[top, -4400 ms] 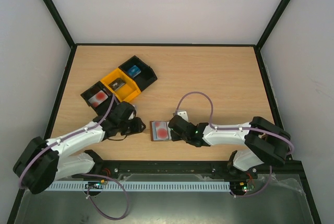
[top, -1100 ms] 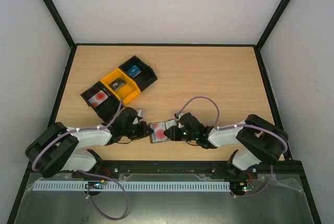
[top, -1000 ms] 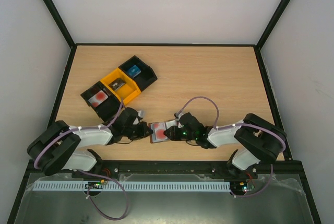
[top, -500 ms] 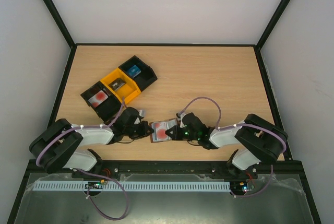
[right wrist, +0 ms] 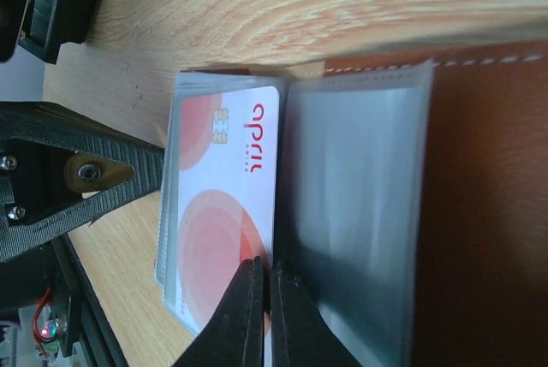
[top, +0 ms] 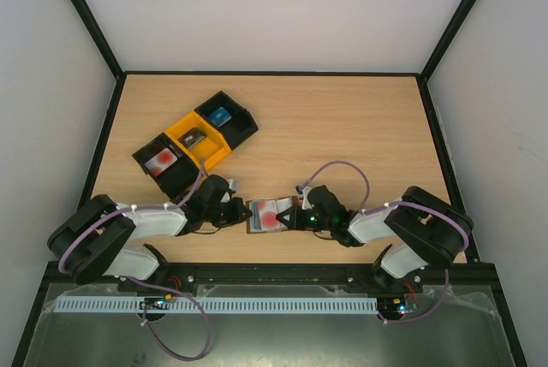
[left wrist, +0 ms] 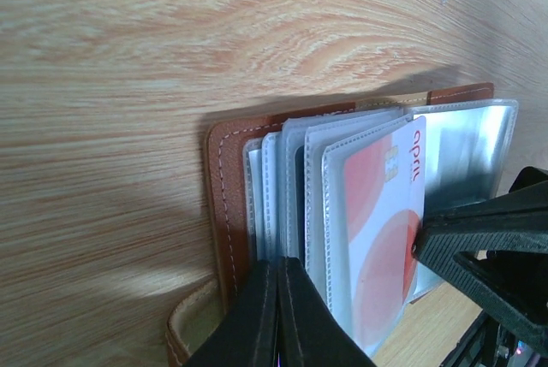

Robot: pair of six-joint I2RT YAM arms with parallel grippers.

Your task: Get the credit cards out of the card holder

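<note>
Both arms lie low along the near edge of the desk [top: 360,127], wrists turned inward so the two tools meet nose to nose over the card holder [left wrist: 224,213]. The holder lies open and flat between them, close to the near edge and a little left of centre. Left pincer [left wrist: 276,275]: fingers pressed together, tips nipping the left edge of the holder where the stack of clear sleeves meets the brown leather cover. The sleeves fan upward from the stitched spine. The top one carries a white card [right wrist: 224,213] with two red blotches, a chip and red lettering. Right pincer [right wrist: 262,269]: fingers also pressed together, pinching the long edge of that white card; whether it grips the bare card or the card inside its sleeve cannot be told. Beside the card an empty clear sleeve [right wrist: 355,213] lies flat on the holder's right leather flap. In the left wrist view one black finger of the right pincer touches the card's outer edge. Farther back and to the left, well apart from the holder, a slanted row of three trays [top: 214,155] sits on the desk. The near black tray holds a second white card [top: 161,159] with a red blotch. The yellow middle tray holds a dark grey card [top: 193,137], and the far black tray holds a blue card [top: 220,115].
</note>
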